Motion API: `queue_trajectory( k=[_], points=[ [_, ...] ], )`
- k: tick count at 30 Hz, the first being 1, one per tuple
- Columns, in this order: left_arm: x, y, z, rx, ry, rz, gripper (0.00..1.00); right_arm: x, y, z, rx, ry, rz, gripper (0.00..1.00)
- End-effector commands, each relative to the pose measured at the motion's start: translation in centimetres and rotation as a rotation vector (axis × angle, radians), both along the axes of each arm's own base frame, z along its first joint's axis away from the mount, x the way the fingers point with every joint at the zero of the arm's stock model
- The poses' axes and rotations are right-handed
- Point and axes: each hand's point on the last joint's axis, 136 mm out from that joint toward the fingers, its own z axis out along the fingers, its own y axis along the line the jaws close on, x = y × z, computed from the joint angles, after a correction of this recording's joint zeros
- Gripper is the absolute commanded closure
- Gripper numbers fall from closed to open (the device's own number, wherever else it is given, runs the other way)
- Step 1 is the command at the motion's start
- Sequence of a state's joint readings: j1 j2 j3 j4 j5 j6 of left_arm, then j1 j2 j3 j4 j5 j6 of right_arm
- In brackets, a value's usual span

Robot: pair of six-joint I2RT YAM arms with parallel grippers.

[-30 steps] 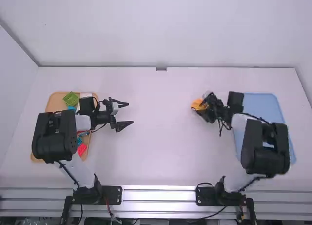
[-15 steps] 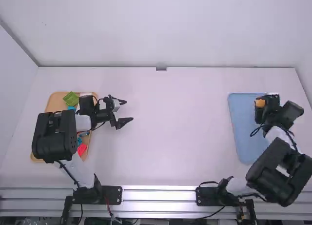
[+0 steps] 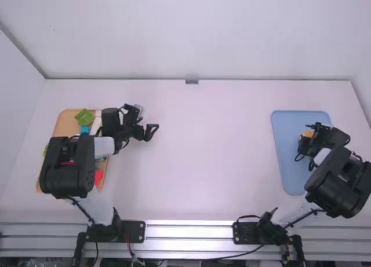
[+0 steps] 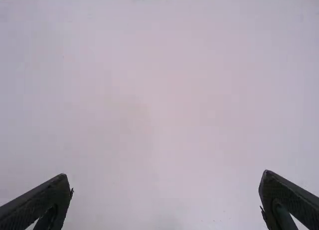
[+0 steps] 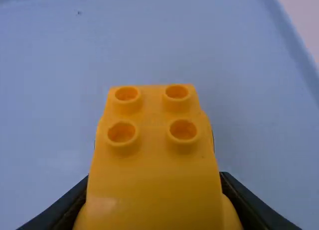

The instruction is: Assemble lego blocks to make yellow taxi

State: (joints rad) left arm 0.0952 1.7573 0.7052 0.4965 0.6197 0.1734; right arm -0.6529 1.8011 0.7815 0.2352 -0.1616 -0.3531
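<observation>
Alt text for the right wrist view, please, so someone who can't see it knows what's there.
A yellow toy block with four round, hollow-topped studs is held between the two black fingers of the right end effector. Behind it is the light blue tray, with a pale corner of table beyond its rim.

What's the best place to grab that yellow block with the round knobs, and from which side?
Probably by two opposite sides of the yellow block, coming from above: its knobs face up, and its body sits neatly within the right pincer.
</observation>
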Motion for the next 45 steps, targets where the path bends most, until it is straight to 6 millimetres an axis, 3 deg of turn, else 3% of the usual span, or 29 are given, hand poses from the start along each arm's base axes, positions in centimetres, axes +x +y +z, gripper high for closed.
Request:
queue_trajectory(
  k=[1, 4, 8, 11, 17, 18, 23, 26, 30, 36, 45],
  points=[
    [0.5, 1.3, 1.8, 0.051, 0.002, 0.15, 0.01, -0.5, -0.8, 0.4, -0.074, 0.055, -0.06, 0.46],
    [0.1, 1.5, 2.9, 0.1, -0.001, 0.192, 0.01, -0.7, -0.5, 0.5, -0.108, 0.09, -0.07, 0.42],
    [-1.0, 2.0, 5.6, 0.235, -0.029, 0.296, 0.01, -0.9, 0.2, 1.5, -0.173, 0.138, -0.08, 0.14],
    [-1.9, 2.1, 7.9, 0.296, -0.069, 0.355, 0.01, -1.0, 0.9, 2.7, -0.211, 0.154, -0.077, 0.02],
    [-4.5, 0.6, 13.6, 0.306, -0.188, 0.365, 0.01, -1.4, 3.6, 7.1, -0.274, 0.146, -0.036, 0.01],
    [-4.7, 0.5, 13.8, 0.304, -0.193, 0.363, 0.01, -1.4, 3.8, 7.4, -0.276, 0.144, -0.032, 0.01],
    [-6.9, 0.2, 17.7, 0.267, -0.278, 0.357, 0.01, -1.3, 7.8, 12.4, -0.313, 0.049, 0.055, 0.01],
    [-8.4, 0.1, 19.7, 0.243, -0.327, 0.357, 0.01, -1.3, 10.8, 15.4, -0.33, -0.027, 0.126, 0.01],
    [-11.1, 0.2, 22.3, 0.208, -0.391, 0.344, 0.01, -1.7, 16.2, 19.1, -0.325, -0.147, 0.274, 0.02],
    [-15.9, -0.6, 26.2, 0.121, -0.517, 0.261, 0.01, -4.1, 23.2, 23.2, -0.317, -0.299, 0.475, 0.01],
    [-16.4, 2.9, 26.3, 0.035, -0.577, 0.437, 0.11, -4.9, 21.8, 23.5, -0.208, -0.427, 0.378, 0.12]
  ],
)
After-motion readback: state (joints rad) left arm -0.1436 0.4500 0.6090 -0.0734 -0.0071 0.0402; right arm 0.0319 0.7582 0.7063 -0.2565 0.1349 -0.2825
